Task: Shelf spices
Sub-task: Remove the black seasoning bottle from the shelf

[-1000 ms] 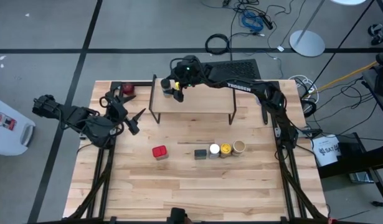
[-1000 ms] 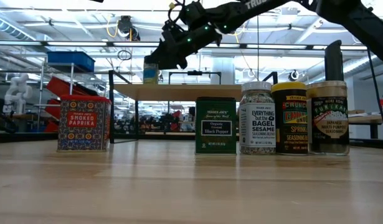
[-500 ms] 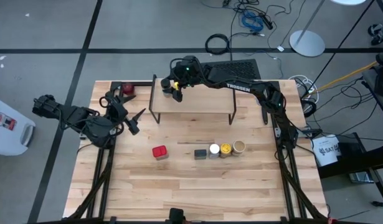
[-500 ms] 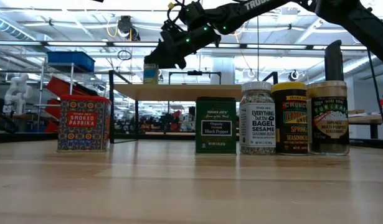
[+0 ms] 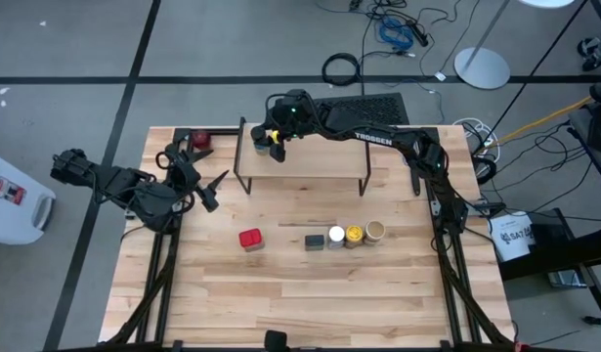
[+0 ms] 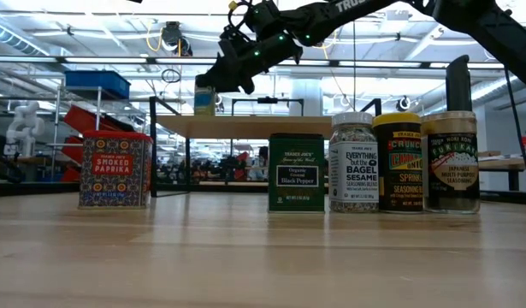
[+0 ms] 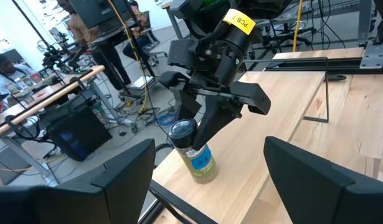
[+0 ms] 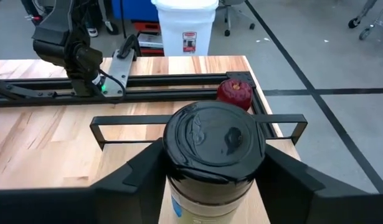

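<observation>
A dark-capped spice jar [image 5: 263,147] [image 7: 194,152] stands upright on the left end of the shelf [image 5: 300,161] [image 6: 245,127]. My right gripper [image 5: 271,143] [image 8: 213,171] hangs over it, open, one finger on either side of the black cap [image 8: 214,140]; I cannot tell whether they touch it. On the table in front of the shelf stand the red square tin [image 5: 249,239] [image 6: 115,168] and a row: dark tin [image 5: 315,241], white-capped [image 5: 336,236], yellow-topped [image 5: 354,235] and tan-topped [image 5: 375,232] jars. My left gripper [image 5: 213,192] waits open, left of the shelf.
A small dark-red round object [image 5: 200,142] [image 8: 235,92] lies at the table's far left corner, left of the shelf's left end. The shelf's plank is bare to the right of the jar. People and desks show in the room beyond the table.
My right gripper has kept its height over the shelf's left end. The dark-capped jar has stayed standing on the plank below it.
</observation>
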